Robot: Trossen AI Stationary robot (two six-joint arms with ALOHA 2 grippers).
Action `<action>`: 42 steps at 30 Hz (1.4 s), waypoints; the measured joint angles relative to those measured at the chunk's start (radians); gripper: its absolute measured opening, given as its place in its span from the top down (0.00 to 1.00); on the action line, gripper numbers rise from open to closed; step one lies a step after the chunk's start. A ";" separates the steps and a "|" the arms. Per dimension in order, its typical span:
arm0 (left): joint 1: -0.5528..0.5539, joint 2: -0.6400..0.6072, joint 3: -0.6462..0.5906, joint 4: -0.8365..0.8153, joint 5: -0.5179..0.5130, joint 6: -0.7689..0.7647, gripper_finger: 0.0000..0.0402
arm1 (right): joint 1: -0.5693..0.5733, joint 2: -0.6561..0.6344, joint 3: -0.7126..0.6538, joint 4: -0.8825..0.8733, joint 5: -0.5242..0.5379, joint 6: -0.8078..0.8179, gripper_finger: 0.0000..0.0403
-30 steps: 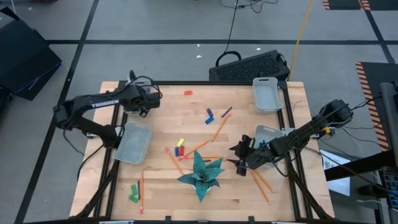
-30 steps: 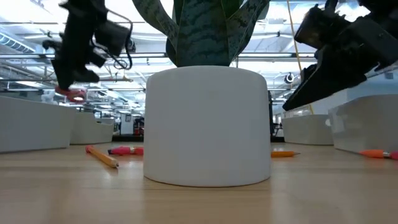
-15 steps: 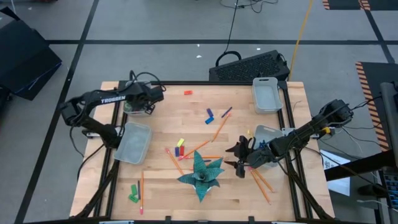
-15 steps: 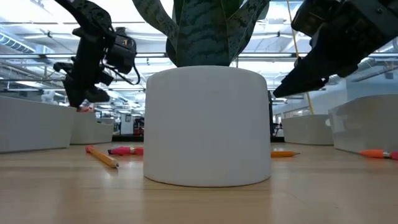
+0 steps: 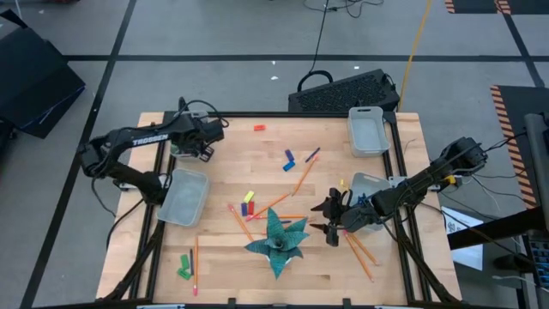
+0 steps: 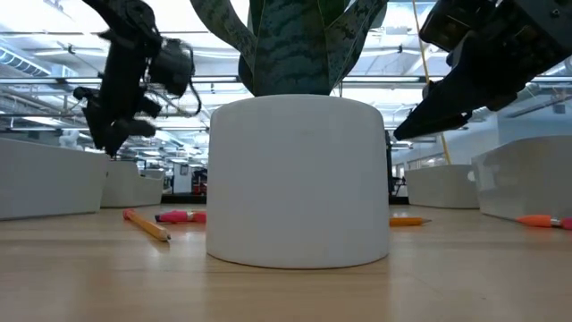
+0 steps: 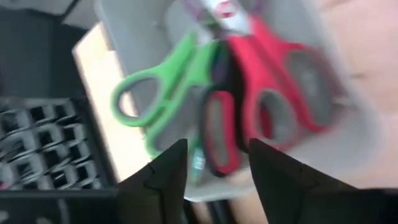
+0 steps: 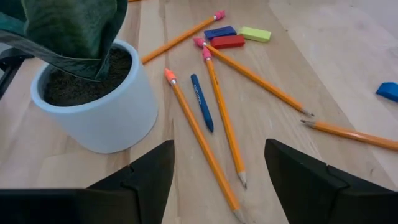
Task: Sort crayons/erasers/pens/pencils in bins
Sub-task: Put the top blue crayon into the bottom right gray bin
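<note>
Orange pencils (image 8: 222, 112) and a dark blue pen (image 8: 201, 102) lie on the wood beside the white plant pot (image 8: 102, 109). My right gripper (image 8: 217, 186) hovers open above them, just right of the plant (image 5: 279, 239). My left gripper (image 7: 214, 165) stands open over the far-left bin (image 7: 351, 146), which holds green scissors (image 7: 165, 93) and red scissors (image 7: 280, 81); nothing is between its fingers. Other bins sit at the left (image 5: 184, 196), far right (image 5: 367, 130) and right (image 5: 369, 183). More pencils (image 5: 302, 176) and small erasers (image 5: 249, 199) are scattered mid-table.
The potted plant stands near the table's front centre, in front of the low camera (image 6: 299, 179). A red eraser (image 5: 258, 128) lies near the far edge, green pieces (image 5: 184, 266) and a pencil (image 5: 196, 262) at the near left. A black case (image 5: 343, 90) rests beyond the far edge.
My left gripper has tipped downward over the far-left bin; a red thing seen at its fingers in the low view a second ago no longer shows there. My right gripper has shifted slightly toward the plant and up, staying open.
</note>
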 joint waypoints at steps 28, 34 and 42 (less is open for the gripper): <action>-0.759 -0.299 0.009 1.111 0.075 0.726 0.54 | -0.174 0.010 0.281 -0.371 -0.025 -0.356 0.40; -0.674 -0.269 0.009 1.127 0.098 0.732 0.54 | -0.284 0.010 0.281 -0.342 -0.131 -0.469 0.40; -0.532 -0.246 0.008 1.124 0.113 0.649 0.51 | -0.420 0.010 0.281 -0.305 -0.239 -0.601 0.40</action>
